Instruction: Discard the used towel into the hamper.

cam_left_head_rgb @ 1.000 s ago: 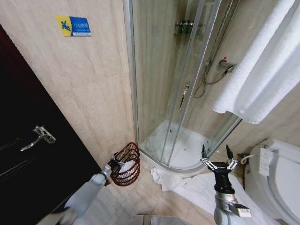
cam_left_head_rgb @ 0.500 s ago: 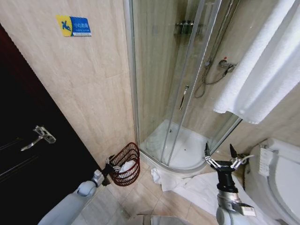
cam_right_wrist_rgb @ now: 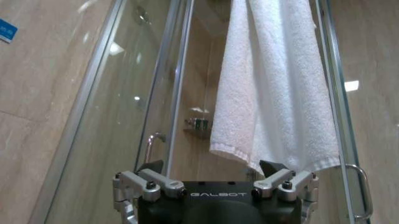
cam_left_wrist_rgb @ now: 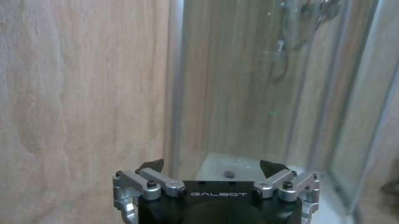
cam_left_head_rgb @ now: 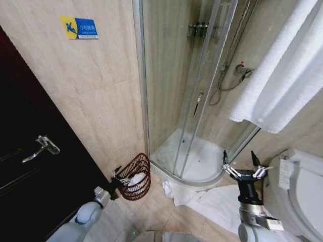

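Legibly, "GALBOT" was printed in pale letters on the black body of the left gripper (cam_left_wrist_rgb: 212, 169) and likewise on the right gripper (cam_right_wrist_rgb: 212, 169), each seen from its own wrist camera with fingers spread wide and nothing held. A blue and yellow wall sign (cam_left_head_rgb: 79, 27) was noted on the beige tiles to the right of the dark door (cam_left_head_rgb: 30, 166); its writing could not be read.

The small round, dark reddish-brown wire hamper (cam_left_head_rgb: 135, 177) was recorded on the floor against the tiled wall, just beside the curved glass shower enclosure (cam_left_head_rgb: 192, 101), with a crumpled white used towel (cam_left_head_rgb: 136, 179) lying inside it. The left gripper (cam_left_head_rgb: 118, 177) was seen from the head camera just beside the hamper's rim, open.

Compared with half a second earlier, the left arm was drawn back a little from the hamper, and the right gripper (cam_left_head_rgb: 241, 165) was raised slightly higher, above the white towels spread on the floor (cam_left_head_rgb: 207, 201).
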Controlling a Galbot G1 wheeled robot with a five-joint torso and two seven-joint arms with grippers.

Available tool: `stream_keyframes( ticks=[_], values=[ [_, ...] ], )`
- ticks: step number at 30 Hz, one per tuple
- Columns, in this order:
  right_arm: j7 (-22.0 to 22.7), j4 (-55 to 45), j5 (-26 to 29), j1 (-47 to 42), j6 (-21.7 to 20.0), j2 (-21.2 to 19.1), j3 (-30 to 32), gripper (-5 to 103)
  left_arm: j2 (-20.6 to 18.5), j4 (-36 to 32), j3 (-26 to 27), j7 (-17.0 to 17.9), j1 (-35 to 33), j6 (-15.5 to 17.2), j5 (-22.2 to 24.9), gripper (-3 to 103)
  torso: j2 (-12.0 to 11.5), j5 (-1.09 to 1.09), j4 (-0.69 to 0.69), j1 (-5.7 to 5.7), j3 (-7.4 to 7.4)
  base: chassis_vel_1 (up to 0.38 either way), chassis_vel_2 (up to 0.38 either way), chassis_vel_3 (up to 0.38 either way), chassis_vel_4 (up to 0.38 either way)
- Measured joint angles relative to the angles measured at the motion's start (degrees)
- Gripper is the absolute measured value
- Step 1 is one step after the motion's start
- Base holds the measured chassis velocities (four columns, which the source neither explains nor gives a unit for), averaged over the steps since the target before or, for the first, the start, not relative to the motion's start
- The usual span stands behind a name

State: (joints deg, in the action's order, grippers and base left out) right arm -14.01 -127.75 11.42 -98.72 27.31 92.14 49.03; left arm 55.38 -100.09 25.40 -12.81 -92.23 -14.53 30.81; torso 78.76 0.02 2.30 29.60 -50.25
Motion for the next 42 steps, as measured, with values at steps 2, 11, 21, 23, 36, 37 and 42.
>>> stream_keyframes(
  ticks=[2, 11, 21, 23, 36, 37, 42],
  values=[
    [0.2, -0.5, 0.2, 0.1, -0.6, 0.0, 0.1, 100, 1.5, -2.1, 2.2, -1.5, -2.3, 0.8, -0.4, 100, 0.0, -0.01, 0.0, 0.0, 0.0, 0.0, 0.0, 0.0, 0.0],
    [0.3, -4.7, 2.5, 0.0, -4.5, 0.0, 0.7, 100, 13.9, -9.9, 13.2, -6.5, -9.2, 4.0, -6.8, 100, 0.0, -0.01, -0.02, 0.0, 0.0, 0.0, 0.0, 0.0, 0.0],
    [1.5, -8.1, 4.4, -1.2, -9.6, -1.1, 1.7, 100, 25.3, -15.6, 14.5, -4.4, -12.7, 3.0, -13.0, 100, 0.0, 0.0, -0.02, 0.0, -0.01, 0.0, 0.0, 0.0, 0.0],
    [1.5, -8.1, 4.6, -1.3, -9.8, -1.1, 1.8, 100, 26.5, -15.9, 14.5, -4.3, -12.7, 2.6, -13.7, 100, 0.0, -0.01, -0.02, 0.0, -0.01, 0.0, 0.0, 0.0, 0.0],
    [2.4, -8.4, 5.9, -1.8, -11.8, -2.4, 2.1, 100, 34.7, -27.6, 9.4, -2.8, -14.8, 4.5, -16.8, 100, 0.0, 0.0, -0.02, 0.0, -0.01, 0.0, 0.0, 0.0, 0.0],
    [2.5, -8.4, 5.9, -1.6, -11.9, -2.4, 2.0, 100, 34.5, -28.6, 9.4, -3.0, -14.8, 5.2, -16.8, 100, 0.0, 0.0, -0.02, 0.01, -0.01, 0.0, 0.0, 0.0, 0.0],
    [2.6, -8.3, 5.9, -1.0, -12.4, -2.5, 1.8, 100, 32.3, -32.1, 10.1, -3.6, -14.6, 9.1, -17.4, 100, 0.0, -0.01, -0.02, 0.01, -0.01, 0.0, 0.0, 0.0, 0.0]
  ],
)
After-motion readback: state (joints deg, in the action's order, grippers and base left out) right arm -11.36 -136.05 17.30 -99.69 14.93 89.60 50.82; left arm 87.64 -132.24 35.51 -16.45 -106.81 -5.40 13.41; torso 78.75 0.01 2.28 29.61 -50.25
